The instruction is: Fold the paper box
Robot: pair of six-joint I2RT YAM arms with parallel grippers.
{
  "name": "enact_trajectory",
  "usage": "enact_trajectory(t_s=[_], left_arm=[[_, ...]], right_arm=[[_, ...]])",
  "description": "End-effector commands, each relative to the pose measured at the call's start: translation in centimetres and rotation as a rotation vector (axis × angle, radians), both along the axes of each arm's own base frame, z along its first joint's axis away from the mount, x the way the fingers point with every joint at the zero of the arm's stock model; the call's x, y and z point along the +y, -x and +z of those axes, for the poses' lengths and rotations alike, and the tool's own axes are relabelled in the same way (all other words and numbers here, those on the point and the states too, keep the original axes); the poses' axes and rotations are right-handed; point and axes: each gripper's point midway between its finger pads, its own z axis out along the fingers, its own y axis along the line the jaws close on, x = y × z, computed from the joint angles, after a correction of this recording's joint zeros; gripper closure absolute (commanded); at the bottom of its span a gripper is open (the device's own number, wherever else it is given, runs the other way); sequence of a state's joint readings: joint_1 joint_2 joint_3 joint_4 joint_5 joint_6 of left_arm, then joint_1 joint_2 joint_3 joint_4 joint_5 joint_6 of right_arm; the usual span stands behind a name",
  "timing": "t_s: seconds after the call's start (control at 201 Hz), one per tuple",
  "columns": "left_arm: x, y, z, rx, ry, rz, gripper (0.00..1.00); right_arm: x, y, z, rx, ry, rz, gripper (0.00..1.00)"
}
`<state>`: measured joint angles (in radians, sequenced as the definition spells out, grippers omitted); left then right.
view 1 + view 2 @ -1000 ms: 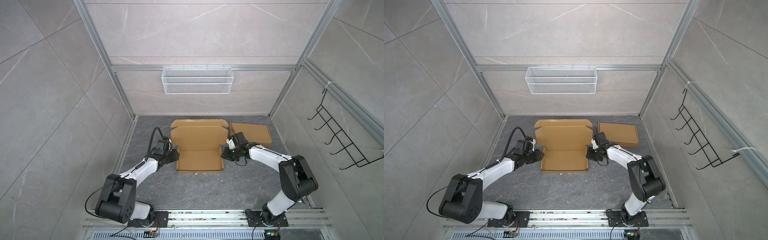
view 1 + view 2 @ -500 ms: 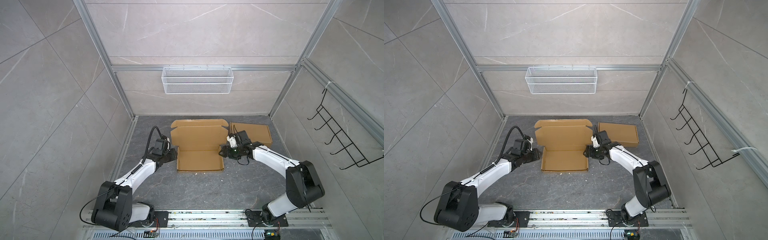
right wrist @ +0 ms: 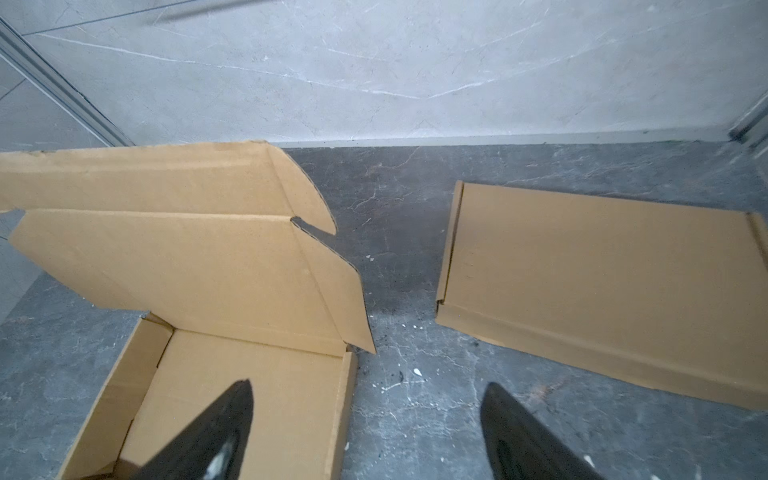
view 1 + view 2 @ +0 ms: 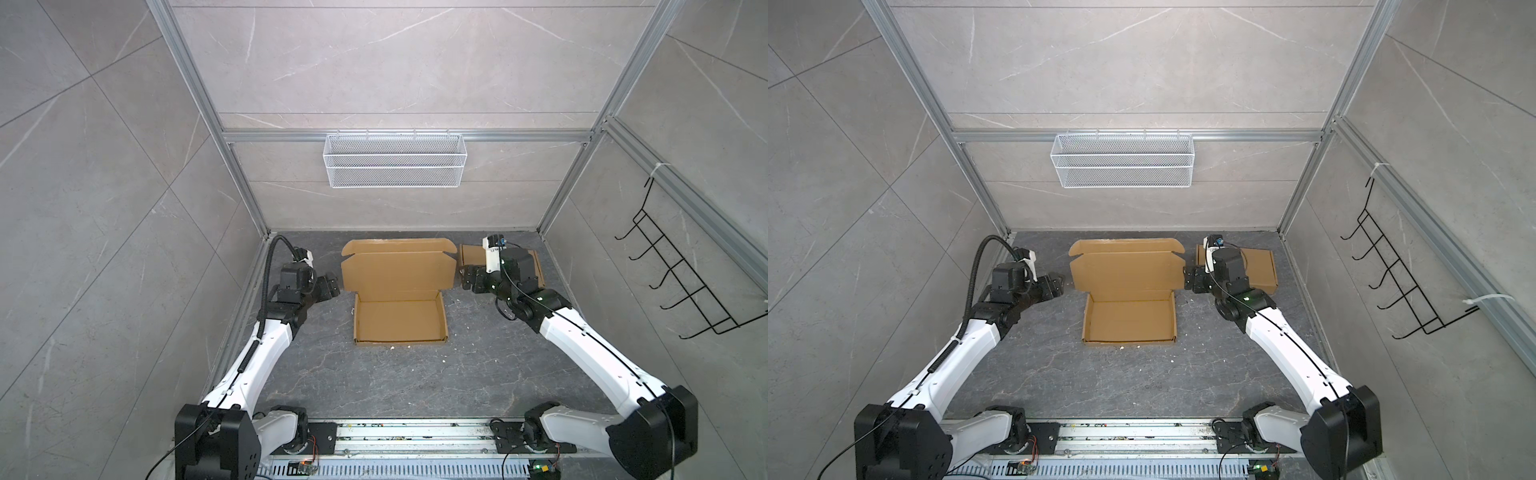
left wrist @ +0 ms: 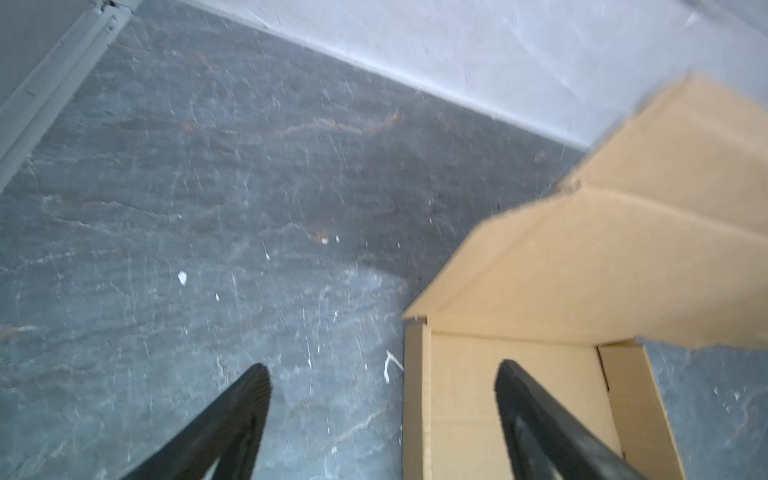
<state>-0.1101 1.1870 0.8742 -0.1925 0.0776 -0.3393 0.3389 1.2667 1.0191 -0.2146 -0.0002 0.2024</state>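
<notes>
Dark stone table (image 4: 374, 386); paper box (image 4: 400, 322) sits mid-table toward the back, tray walls up, lid (image 4: 397, 270) standing open behind the tray, its top flap not folded. Second flat box (image 3: 602, 299) lies back right, apart from it. Change: a second ago both grippers were narrow and tight against the tray's sides near the hinge; now both have let go and backed off. Left gripper (image 4: 332, 286) is wide and empty, just beside the lid's left edge, not touching; the left wrist view shows its fingers (image 5: 249, 399) spread, one over the table, one over the tray. Right gripper (image 4: 467, 279) is wide and empty, near the lid's right edge. Tray walls hold shape unsupported, so the side-wall step looks done. Likely next: close the lid and tuck the lid side flaps (image 3: 332, 291), not yet started
</notes>
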Motion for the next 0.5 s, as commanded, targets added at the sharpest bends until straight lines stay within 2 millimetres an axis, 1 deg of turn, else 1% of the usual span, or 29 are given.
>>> enact_trajectory(t_s=[0.0, 0.06, 0.124, 0.209, 0.284, 0.418, 0.498], left_arm=[[-1.6, -2.1, 3.5, -0.131, 0.034, -0.131, 0.19], [-2.3, -2.7, 4.1, -0.157, 0.014, -0.194, 0.22], [-3.2, -3.3, 4.4, -0.198, -0.009, -0.266, 0.23], [-3.4, -4.2, 3.7, -0.209, -0.063, -0.310, 0.22], [-3.3, -4.8, 2.9, -0.186, -0.088, -0.333, 0.24], [-2.9, -5.6, 2.5, -0.190, -0.068, -0.357, 0.27], [-3.3, -5.7, 2.2, -0.196, -0.031, -0.399, 0.28]], right_arm=[[1.3, -1.4, 2.1, -0.137, -0.044, 0.114, 0.16], [2.1, -1.8, 2.2, -0.176, -0.018, 0.186, 0.15], [2.4, -2.6, 1.6, -0.178, 0.033, 0.226, 0.14], [1.9, -4.1, 0.5, -0.156, 0.079, 0.245, 0.16], [1.8, -4.8, -0.4, -0.125, 0.080, 0.287, 0.17], [2.9, -5.0, -1.9, -0.074, 0.067, 0.386, 0.20], [3.5, -4.9, -2.4, -0.052, 0.062, 0.436, 0.21]])
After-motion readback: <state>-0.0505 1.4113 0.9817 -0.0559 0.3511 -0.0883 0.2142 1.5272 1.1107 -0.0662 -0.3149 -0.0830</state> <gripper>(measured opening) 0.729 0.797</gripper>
